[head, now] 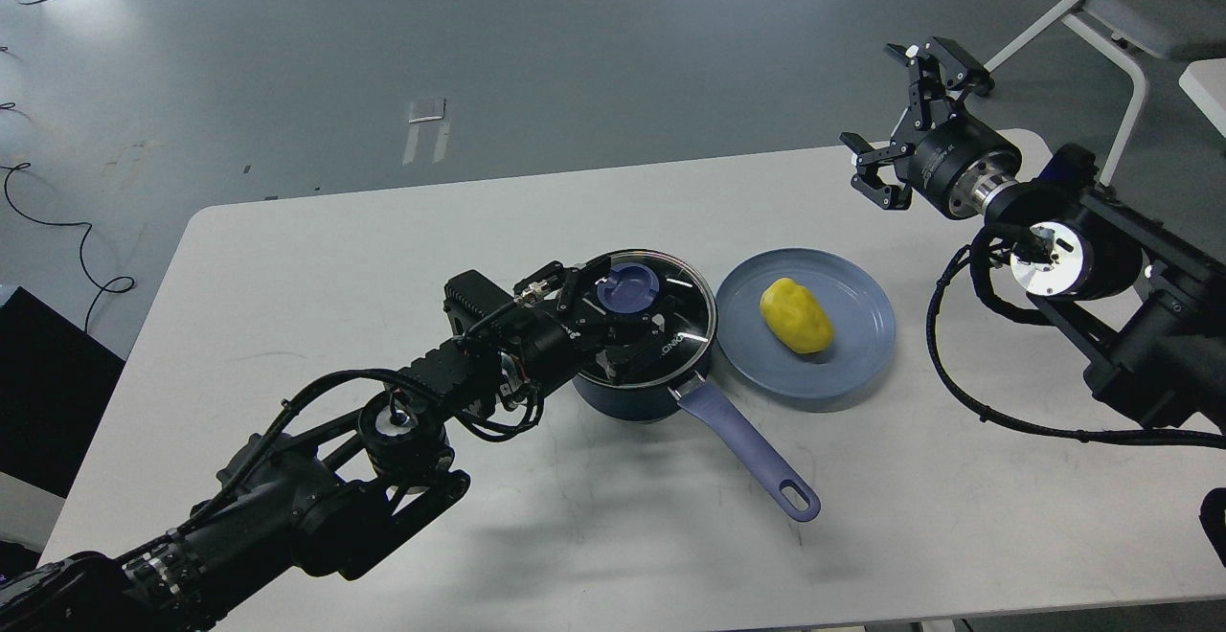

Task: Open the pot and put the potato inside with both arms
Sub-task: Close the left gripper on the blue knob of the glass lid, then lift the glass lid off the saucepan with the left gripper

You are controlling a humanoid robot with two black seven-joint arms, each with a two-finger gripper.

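On the white desk (287, 259), the pot (632, 393) stands lid-on with its handle pointing nearward, the left gripper (627, 311) straddling the lid knob (627, 289) (closure cannot be determined), the potato (796, 316) lies on the plate (862, 345) just beside it, and the right gripper (910, 115) hovers beyond, spread wide and empty.

1. There is a single view, taken from the robot's own head, facing forward and tilted down.
2. It stands close above the near edge of the white surface (316, 249), whose far edge and far corners lie in frame.
3. Grey floor (536, 48) fills the top.
4. Left arm (316, 479) enters bottom left, right arm (1130, 306) from the right.
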